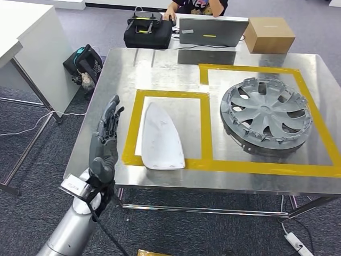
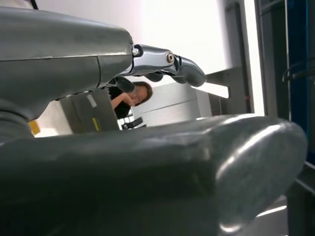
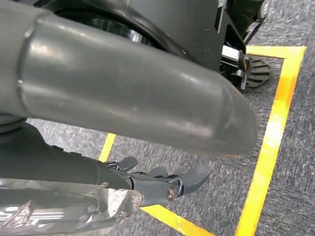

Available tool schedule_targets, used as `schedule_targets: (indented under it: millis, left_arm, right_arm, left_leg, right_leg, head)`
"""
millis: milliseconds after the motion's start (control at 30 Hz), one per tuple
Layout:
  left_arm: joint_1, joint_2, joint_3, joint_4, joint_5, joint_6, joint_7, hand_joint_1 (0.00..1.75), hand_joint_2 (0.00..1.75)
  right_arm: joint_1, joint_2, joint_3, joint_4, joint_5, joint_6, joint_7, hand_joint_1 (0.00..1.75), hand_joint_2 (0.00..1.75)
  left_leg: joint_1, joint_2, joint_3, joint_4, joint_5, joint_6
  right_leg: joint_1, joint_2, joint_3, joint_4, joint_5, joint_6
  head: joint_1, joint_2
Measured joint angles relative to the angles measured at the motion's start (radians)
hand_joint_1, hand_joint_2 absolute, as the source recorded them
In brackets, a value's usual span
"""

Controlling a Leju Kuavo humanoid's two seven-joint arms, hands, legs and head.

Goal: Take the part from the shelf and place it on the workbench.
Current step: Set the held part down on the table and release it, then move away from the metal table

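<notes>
The white, shield-shaped part (image 1: 161,137) lies flat on the metal workbench (image 1: 161,66), inside the smaller yellow-taped square (image 1: 130,128). My left hand (image 1: 105,141) is raised beside the workbench's left edge, to the left of the part and clear of it. Its fingers (image 1: 112,114) are spread and point upward, and it holds nothing. From the left wrist, the thumb (image 2: 185,167) and fingers (image 2: 167,61) of that hand are apart with nothing between them. My right hand (image 3: 122,93) hangs over the carpet with its fingers (image 3: 185,178) stretched out and empty.
A grey wheel cover (image 1: 265,114) sits in the larger taped square on the right. At the far edge are a laptop (image 1: 213,32), a cardboard box (image 1: 268,34) and a black case (image 1: 148,29), with a person seated behind them. A white desk (image 1: 24,48) stands left. Yellow floor tape (image 3: 273,132) runs under my right hand.
</notes>
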Motion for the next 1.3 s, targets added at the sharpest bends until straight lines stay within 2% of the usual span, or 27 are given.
schedule_targets:
  millis: [133,267,433,533,633,833,967,1067,1200,1300]
  left_arm:
    - [0.105,0.016,0.077,-0.077,-0.021,0.05,0.0,0.0,0.0]
    - [0.175,0.024,0.167,-0.146,-0.043,0.137,0.0,0.0,0.0]
    - [0.205,0.028,0.3,-0.169,-0.07,0.313,0.0,0.0,0.0]
    - [0.207,0.035,0.396,-0.162,-0.063,0.36,0.0,0.0,0.0]
    - [0.205,0.035,0.512,-0.123,-0.023,0.375,0.0,0.0,0.0]
    - [0.177,0.027,0.806,-0.003,0.05,0.318,0.001,0.0,0.0]
    - [0.142,0.031,0.981,0.141,0.073,0.296,0.001,0.0,0.0]
    - [0.114,0.051,1.094,0.285,0.071,0.301,0.002,0.0,0.0]
    - [0.075,0.108,1.219,0.569,0.111,0.256,0.011,0.0,1.75]
    - [0.061,0.145,1.277,0.764,0.103,0.283,0.086,0.0,1.75]
  right_arm:
    - [0.003,0.0,-0.021,0.0,-0.016,-0.007,-0.004,0.0,0.0]
    - [0.003,0.0,-0.037,0.0,-0.02,-0.013,-0.013,0.0,0.0]
    - [0.002,0.0,-0.055,0.0,-0.029,-0.022,-0.021,0.0,0.0]
    - [0.002,-0.001,-0.063,0.0,-0.035,-0.024,-0.026,0.0,0.0]
    - [0.002,-0.001,-0.073,0.0,-0.039,-0.025,-0.026,0.0,0.0]
    - [0.005,-0.001,-0.087,0.0,-0.039,-0.026,-0.001,0.0,0.0]
    - [0.005,-0.001,-0.093,0.0,-0.038,-0.025,0.007,0.0,0.0]
    - [0.005,0.0,-0.096,0.0,-0.038,-0.022,0.006,0.0,0.0]
    - [0.004,0.0,-0.098,0.0,-0.037,-0.016,0.002,0.0,0.0]
    - [0.004,0.0,-0.098,0.0,-0.033,-0.011,0.005,0.0,0.0]
  left_leg:
    - [0.0,0.0,0.0,0.0,0.0,0.0]
    - [0.001,0.0,0.0,0.0,-0.001,-0.001]
    - [0.001,0.0,0.0,-0.001,-0.001,-0.001]
    - [0.002,0.0,0.0,-0.001,0.0,-0.001]
    - [0.002,0.0,0.0,-0.001,0.0,-0.001]
    - [0.002,0.001,0.0,-0.001,-0.001,-0.001]
    - [0.002,0.001,0.0,-0.001,-0.001,-0.001]
    - [0.002,0.001,0.0,-0.002,-0.001,-0.001]
    - [0.002,0.001,0.001,-0.002,-0.001,-0.002]
    - [0.002,0.001,0.001,-0.002,-0.001,-0.002]
  right_leg:
    - [0.0,0.0,-0.001,0.0,0.0,-0.001]
    - [0.0,0.0,-0.001,0.0,-0.001,-0.001]
    - [0.001,0.0,0.0,0.0,-0.001,-0.001]
    - [0.001,0.0,0.0,0.0,-0.001,-0.001]
    - [0.001,0.0,0.0,0.0,-0.001,-0.002]
    - [0.001,0.001,-0.001,0.0,-0.001,-0.002]
    - [0.002,0.001,-0.001,0.0,-0.001,-0.002]
    - [0.002,0.001,-0.001,0.0,-0.002,-0.003]
    - [0.002,0.001,0.0,0.0,-0.002,-0.004]
    - [0.002,0.001,0.0,0.0,-0.002,-0.004]
  head:
    - [0.0,0.0]
    - [0.0,0.0]
    - [0.0,0.0]
    - [0.0,0.0]
    - [0.0,0.0]
    - [0.0,0.0]
    - [0.0,0.0]
    - [0.0,0.0]
    - [0.0,0.0]
    - [0.0,0.0]
